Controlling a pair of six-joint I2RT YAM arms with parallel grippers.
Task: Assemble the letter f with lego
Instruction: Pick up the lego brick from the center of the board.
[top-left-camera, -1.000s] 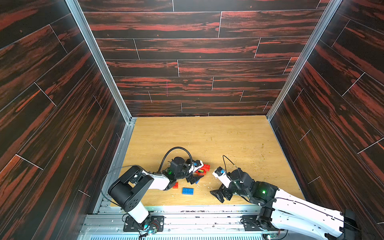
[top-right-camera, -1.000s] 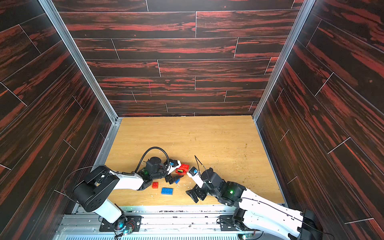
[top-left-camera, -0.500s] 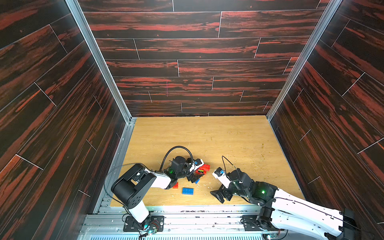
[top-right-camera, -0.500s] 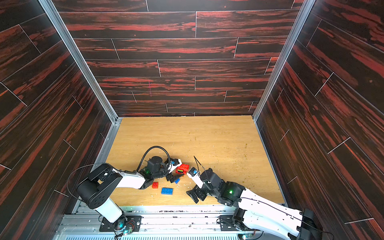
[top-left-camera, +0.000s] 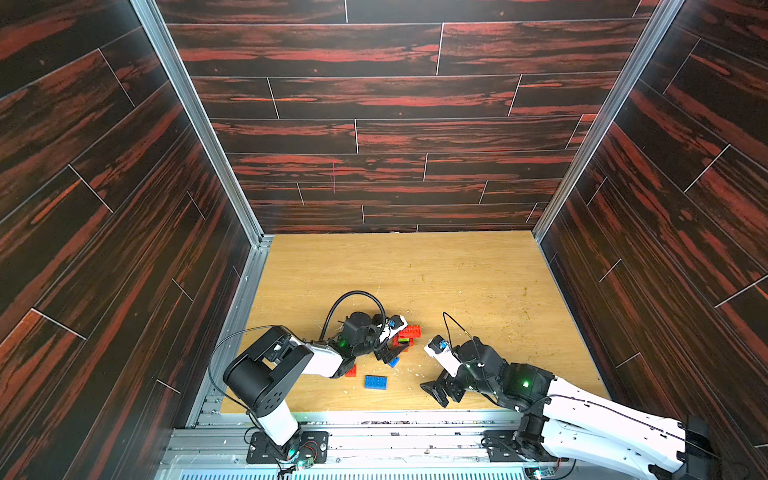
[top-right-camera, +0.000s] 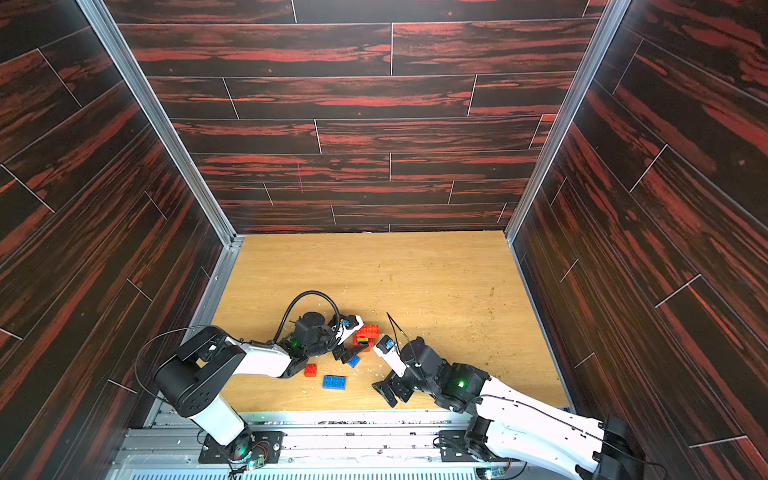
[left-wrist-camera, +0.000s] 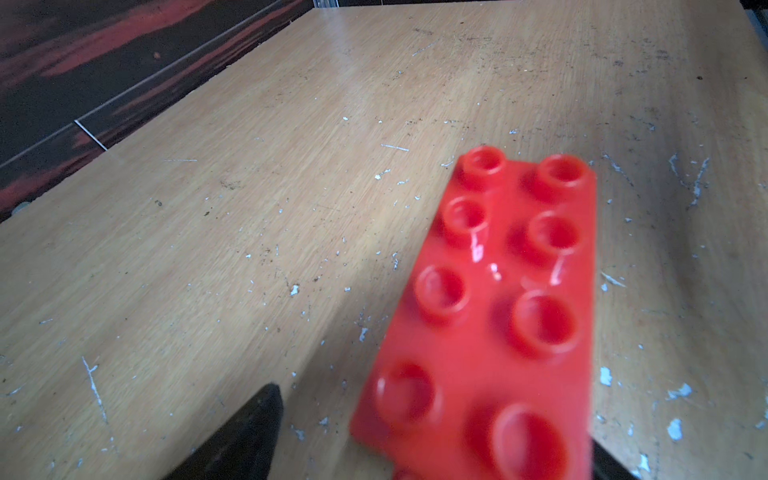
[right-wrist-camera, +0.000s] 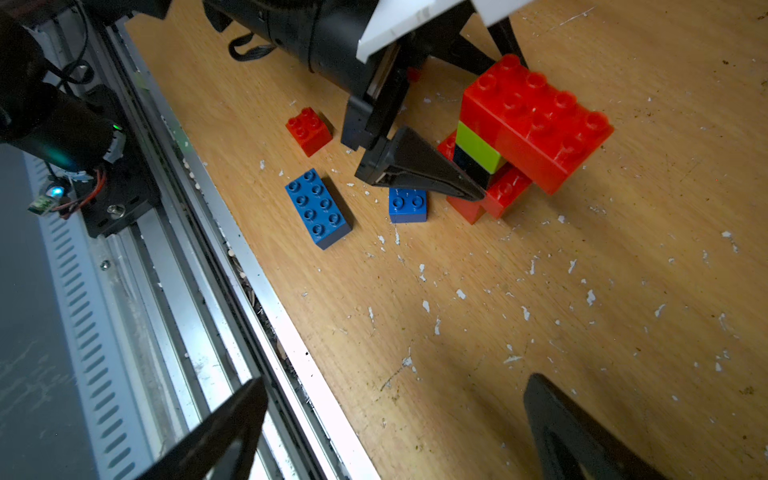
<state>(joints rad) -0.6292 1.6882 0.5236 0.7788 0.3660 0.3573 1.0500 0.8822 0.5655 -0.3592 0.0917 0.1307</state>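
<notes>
Here, over a scuffed wooden table (top-left-camera: 415, 282) between dark panelled walls (top-left-camera: 374, 104), both jaws gape.

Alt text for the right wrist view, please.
The left gripper straddles a lego stack on the table: a long red brick atop a lime green brick, a black brick and red bricks. A blue oblong brick, a small blue brick and a small red brick lie loose; the right gripper's open fingers frame the foreground.
</notes>
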